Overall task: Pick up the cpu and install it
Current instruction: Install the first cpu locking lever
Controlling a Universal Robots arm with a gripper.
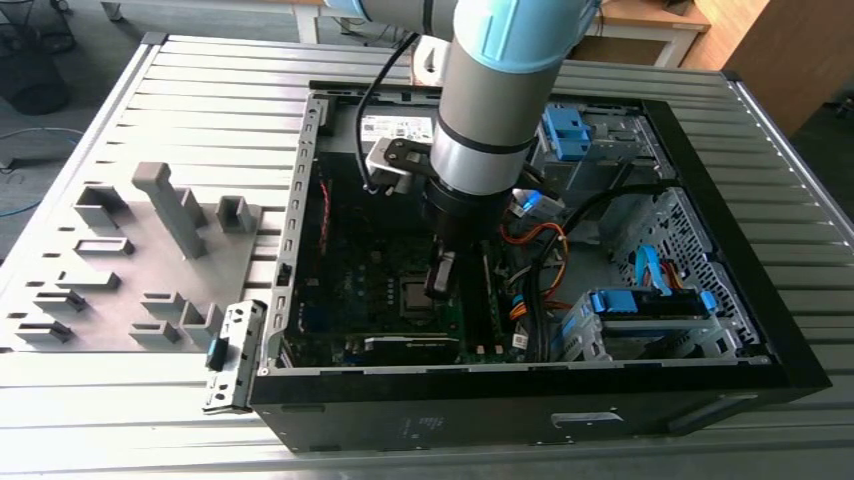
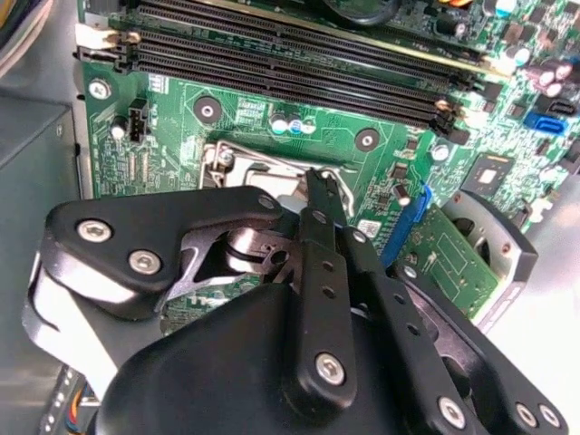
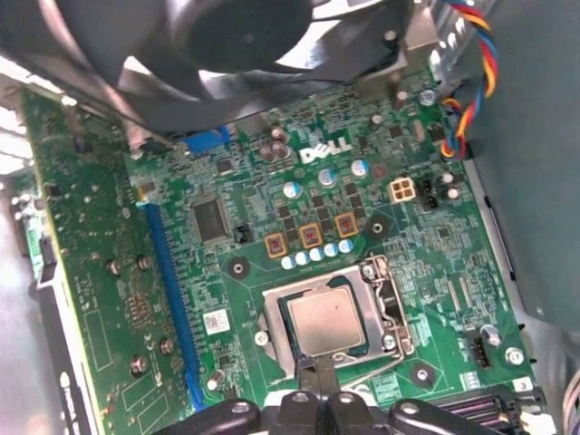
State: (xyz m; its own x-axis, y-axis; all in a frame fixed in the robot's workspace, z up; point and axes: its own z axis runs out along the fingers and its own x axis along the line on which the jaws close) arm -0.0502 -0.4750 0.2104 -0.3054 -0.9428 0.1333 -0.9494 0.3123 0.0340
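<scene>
The cpu (image 3: 328,322), a small square chip with a shiny silver-grey top, lies flat in the motherboard's socket (image 3: 385,304), whose metal frame is folded down around it. In the exterior view the cpu (image 1: 415,295) shows as a small grey square deep inside the open computer case (image 1: 534,385). My gripper (image 3: 311,364) hangs just over one edge of the socket, its two black fingers pressed together with nothing between them. The second wrist view shows the gripper (image 2: 319,186) tip over the socket frame (image 2: 237,163), hiding most of the chip.
Black memory slots (image 2: 290,63) run beside the socket. An upright expansion card (image 3: 91,272) and a fan (image 3: 236,36) stand close by. Loose cables (image 1: 541,250) and a blue-tabbed drive cage (image 1: 647,305) fill the case's right. Grey fixture blocks (image 1: 147,250) sit outside.
</scene>
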